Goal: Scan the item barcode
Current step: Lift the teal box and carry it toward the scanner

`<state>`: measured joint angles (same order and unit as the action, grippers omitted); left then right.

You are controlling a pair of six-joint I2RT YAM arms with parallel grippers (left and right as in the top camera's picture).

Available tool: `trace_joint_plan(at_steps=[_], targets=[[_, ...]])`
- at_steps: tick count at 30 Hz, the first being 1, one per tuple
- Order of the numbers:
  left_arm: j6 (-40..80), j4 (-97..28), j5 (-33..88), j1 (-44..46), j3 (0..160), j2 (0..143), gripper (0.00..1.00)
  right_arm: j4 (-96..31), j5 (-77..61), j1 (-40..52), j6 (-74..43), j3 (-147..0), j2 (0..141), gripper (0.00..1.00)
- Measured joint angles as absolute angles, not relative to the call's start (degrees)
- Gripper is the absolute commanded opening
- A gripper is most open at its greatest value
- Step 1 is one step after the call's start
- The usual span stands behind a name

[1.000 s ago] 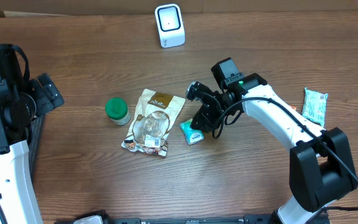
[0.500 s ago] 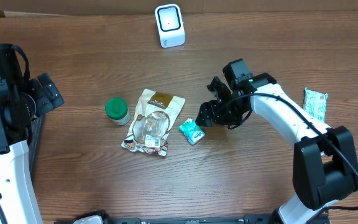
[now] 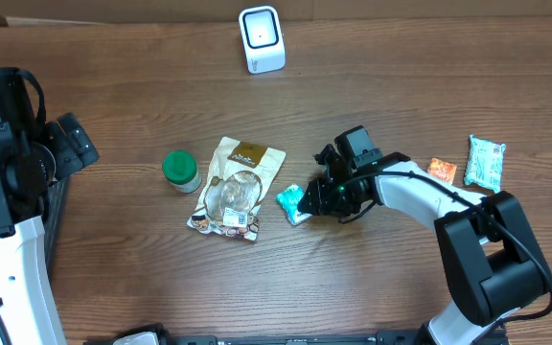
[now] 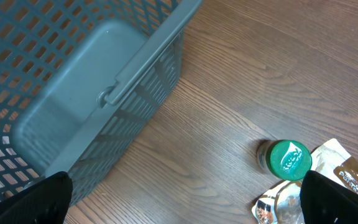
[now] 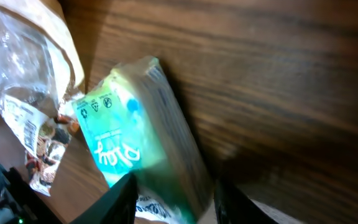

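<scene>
The item, a small teal packet [image 3: 292, 202] with white lettering, lies on the wooden table just right of a brown snack pouch [image 3: 236, 187]. My right gripper [image 3: 307, 199] is low over it. In the right wrist view the packet [image 5: 135, 143] sits between the two dark fingers [image 5: 122, 198], which press in on both of its sides. The white barcode scanner [image 3: 261, 38] stands at the table's far edge. My left gripper [image 4: 185, 199] hangs open over bare wood at the far left, with nothing between its fingers.
A green-lidded jar [image 3: 180, 170] stands left of the pouch. A pale green packet [image 3: 485, 161] and a small orange one [image 3: 441, 170] lie at the right. A grey slatted basket [image 4: 73, 93] sits at the left edge, under my left arm.
My right gripper pulled back to the right, then came down over the teal packet, and its jaws narrowed onto it. The left arm has not moved.
</scene>
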<state>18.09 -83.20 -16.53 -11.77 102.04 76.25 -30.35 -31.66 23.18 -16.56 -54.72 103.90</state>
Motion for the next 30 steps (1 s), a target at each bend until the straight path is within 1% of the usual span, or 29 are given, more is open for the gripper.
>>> trace_joint_plan(at_steps=[1, 2, 3, 9, 12, 16, 19, 22, 24, 27, 30], targets=[[18.09, -83.22, -16.53, -11.77, 102.04, 76.25, 1.0, -30.2, -31.68, 23.35, -16.71, -54.7, 103.9, 0.15], [18.09, -83.2, -16.53, -11.77, 102.04, 76.25, 1.0, -29.91, -31.75, 23.4, -16.51, -54.7, 103.9, 0.07], [18.09, -83.2, -16.53, -11.77, 102.04, 76.23, 1.0, -29.61, -31.75, 23.42, -16.67, -54.7, 103.9, 0.04], [18.09, -83.2, -16.53, -11.77, 102.04, 76.25, 1.0, -27.88, -32.01, 23.4, -18.76, -54.68, 103.9, 0.04], [18.09, -83.2, -16.53, -11.77, 102.04, 76.23, 1.0, -27.94, -34.26, 23.29, -19.38, -54.68, 103.9, 0.04], [18.09, -83.2, -16.53, -11.77, 102.04, 76.25, 1.0, -28.32, -43.77, 20.73, -19.46, -54.76, 102.04, 0.04], [18.09, -83.2, -16.53, -11.77, 102.04, 76.25, 1.0, -28.01, -52.71, 16.53, -19.51, -55.88, 97.43, 0.04], [18.09, -83.22, -16.53, -11.77, 102.04, 76.23, 1.0, -27.05, -65.01, 9.63, -19.92, -57.14, 92.01, 0.04], [18.09, -83.2, -16.53, -11.77, 102.04, 76.25, 1.0, -26.61, -72.2, 5.13, -21.43, -57.34, 90.54, 0.04], [18.09, -83.22, -16.53, -11.77, 102.04, 76.25, 1.0, -24.56, -79.33, 1.19, -23.88, -57.34, 90.54, 0.04], [18.09, -83.24, -16.53, -11.77, 102.04, 76.25, 1.0, -18.09, -84.71, -1.04, -30.68, -57.34, 90.54, 0.04]])
